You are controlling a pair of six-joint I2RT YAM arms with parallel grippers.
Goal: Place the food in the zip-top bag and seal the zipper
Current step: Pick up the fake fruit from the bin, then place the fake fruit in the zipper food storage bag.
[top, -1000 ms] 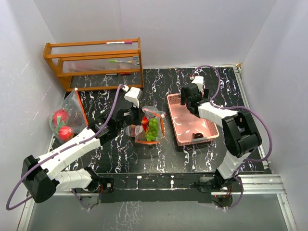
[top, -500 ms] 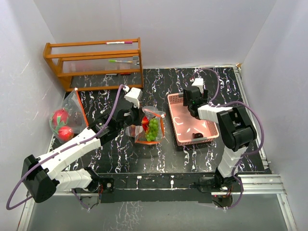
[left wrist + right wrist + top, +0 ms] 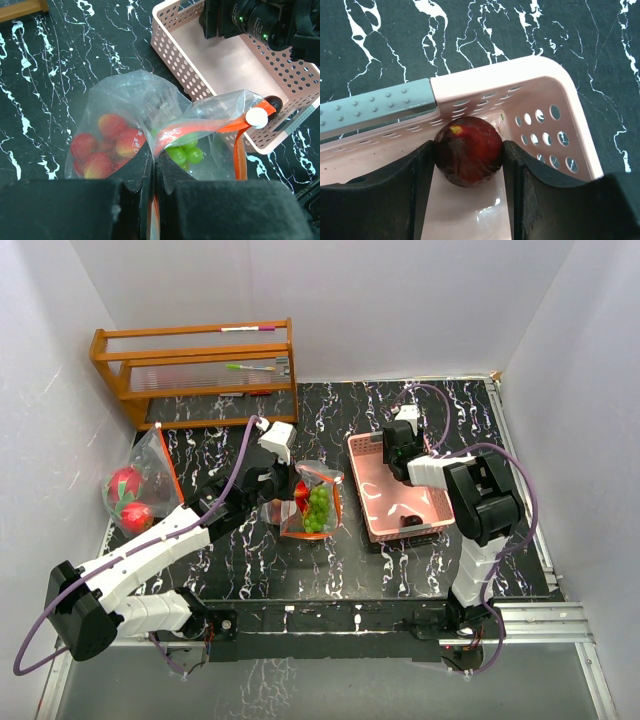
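In the last second the right gripper (image 3: pixel 467 146) tucked into the basket's (image 3: pixel 490 82) 1 o'clock corner and pinched a dark red fruit (image 3: pixel 467 161), left gripper (image 3: pixel 154 167) still clamping the bag (image 3: pixel 130 95) at 9 o'clock, so bagging looked next.

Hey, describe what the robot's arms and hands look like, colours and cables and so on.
Both arms are built from white shell links joined by bulky black joints. A purple cable loops along the left arm, and another runs along the right arm. The left hand and right hand have matte black, blocky fingers. No markings are readable.
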